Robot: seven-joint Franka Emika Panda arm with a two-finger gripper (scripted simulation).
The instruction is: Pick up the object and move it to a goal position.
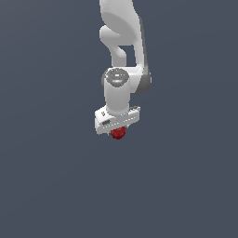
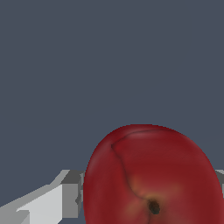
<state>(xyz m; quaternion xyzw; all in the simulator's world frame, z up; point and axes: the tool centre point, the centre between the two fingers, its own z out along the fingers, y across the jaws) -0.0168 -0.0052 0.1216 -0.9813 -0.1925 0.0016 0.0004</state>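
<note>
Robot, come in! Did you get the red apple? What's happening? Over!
Tool shut on apple. Apple fills wrist view, dimple visible. Nothing in the way. Over.

Apple-like ball (image 2: 153, 179): smooth dark-red skin, soft sheen, faint yellowish patch around a dark dimple, one thin dark crease line. Arm (image 1: 122, 56): smooth white plastic-looking shell, semi-gloss, with grey joint sections and a shinier grey cap. Fingers (image 2: 48, 203): plain matt pale grey. Background surface: uniform matt slate grey, no texture
</note>
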